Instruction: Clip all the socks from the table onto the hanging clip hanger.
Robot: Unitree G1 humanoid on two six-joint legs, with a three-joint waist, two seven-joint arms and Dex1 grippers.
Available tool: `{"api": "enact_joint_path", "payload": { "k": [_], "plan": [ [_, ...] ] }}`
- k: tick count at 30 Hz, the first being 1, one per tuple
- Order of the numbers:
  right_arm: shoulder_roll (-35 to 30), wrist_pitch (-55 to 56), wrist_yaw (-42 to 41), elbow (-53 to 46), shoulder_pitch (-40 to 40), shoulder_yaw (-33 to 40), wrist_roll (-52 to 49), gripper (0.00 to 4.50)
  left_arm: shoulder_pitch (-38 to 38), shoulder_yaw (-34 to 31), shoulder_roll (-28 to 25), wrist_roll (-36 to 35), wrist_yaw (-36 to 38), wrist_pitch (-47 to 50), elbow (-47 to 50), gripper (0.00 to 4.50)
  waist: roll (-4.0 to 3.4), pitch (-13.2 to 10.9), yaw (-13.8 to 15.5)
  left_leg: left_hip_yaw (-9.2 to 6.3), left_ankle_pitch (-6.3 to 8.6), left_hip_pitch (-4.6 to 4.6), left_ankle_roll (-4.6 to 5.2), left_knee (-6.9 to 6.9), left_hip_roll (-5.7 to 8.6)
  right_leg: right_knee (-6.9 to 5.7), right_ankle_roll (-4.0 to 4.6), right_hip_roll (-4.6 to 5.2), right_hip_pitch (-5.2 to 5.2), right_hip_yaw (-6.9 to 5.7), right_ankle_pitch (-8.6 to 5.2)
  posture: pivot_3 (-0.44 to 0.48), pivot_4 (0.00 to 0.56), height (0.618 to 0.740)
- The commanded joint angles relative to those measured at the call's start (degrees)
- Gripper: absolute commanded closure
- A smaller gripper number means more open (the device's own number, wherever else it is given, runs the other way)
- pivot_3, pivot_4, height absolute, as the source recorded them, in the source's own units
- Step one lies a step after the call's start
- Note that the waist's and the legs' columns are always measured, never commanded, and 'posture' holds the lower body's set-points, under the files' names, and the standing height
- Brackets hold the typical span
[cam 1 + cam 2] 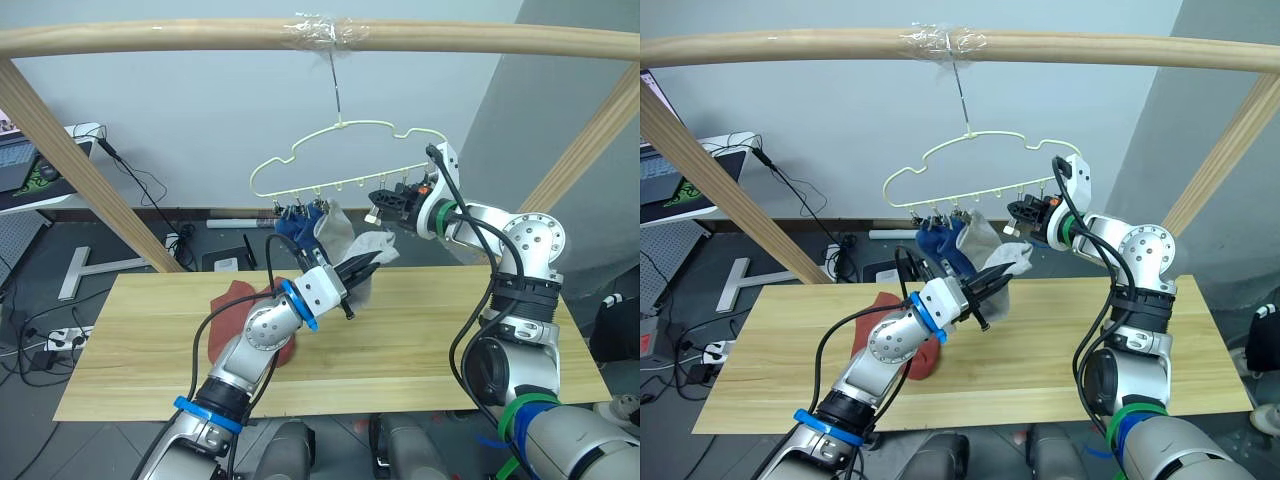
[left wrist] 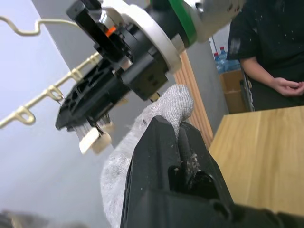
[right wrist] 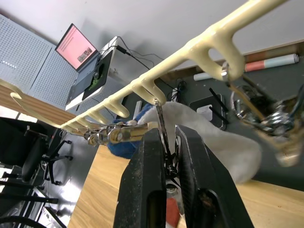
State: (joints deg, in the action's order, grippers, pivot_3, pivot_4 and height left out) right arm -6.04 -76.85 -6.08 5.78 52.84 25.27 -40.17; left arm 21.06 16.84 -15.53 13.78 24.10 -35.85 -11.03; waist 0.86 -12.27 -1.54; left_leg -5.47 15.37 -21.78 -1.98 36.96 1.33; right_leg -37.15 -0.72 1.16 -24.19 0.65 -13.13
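Two grippers busy. Left gripper (image 2: 183, 137) is pinched closed on the grey sock (image 1: 372, 245), fingers clamped on its cuff end, lifting it toward the clip hanger (image 1: 340, 160). Right gripper (image 3: 170, 142) is nearly closed, squeezing a metal clip (image 3: 161, 124) that hangs from the hanger bar, presumably to open it for the sock. Sock cuff sits just beside the right gripper's clip, not yet in it as far as I can tell.

Progress, judged from the eye views: blue socks (image 1: 298, 226) and another light grey sock (image 1: 333, 222) already hang from clips toward my left end of the hanger. Rust-red socks (image 1: 235, 303) lie on the table (image 1: 420, 340), partly behind my left arm. So roughly half done; this grey one plus the reds remain.
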Motion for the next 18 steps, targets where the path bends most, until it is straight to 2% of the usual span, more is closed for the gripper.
{"api": "enact_joint_path", "payload": {
  "k": [1,18],
  "plan": [
    [-1.39,-1.2,0.86,-0.39,0.03,1.36,-0.6,4.44,1.15,-1.49,-0.1,1.04,-3.06,-2.35,0.18,4.47,0.0,0.0,0.01,0.0,0.0,0.0,0.0,0.0,0.0,0.0,0.0,0.0,0.0,-0.01,0.0,-0.023,0.204,0.74],
    [-0.7,-3.88,3.06,-1.03,0.72,3.65,-3.16,4.44,2.99,-1.5,-0.7,2.57,-6.09,-3.95,-1.61,4.47,0.0,0.0,0.0,-0.01,0.0,0.0,0.0,0.01,0.01,-0.03,-0.01,0.0,0.0,-0.03,0.01,-0.028,0.203,0.74]
  ]
}}
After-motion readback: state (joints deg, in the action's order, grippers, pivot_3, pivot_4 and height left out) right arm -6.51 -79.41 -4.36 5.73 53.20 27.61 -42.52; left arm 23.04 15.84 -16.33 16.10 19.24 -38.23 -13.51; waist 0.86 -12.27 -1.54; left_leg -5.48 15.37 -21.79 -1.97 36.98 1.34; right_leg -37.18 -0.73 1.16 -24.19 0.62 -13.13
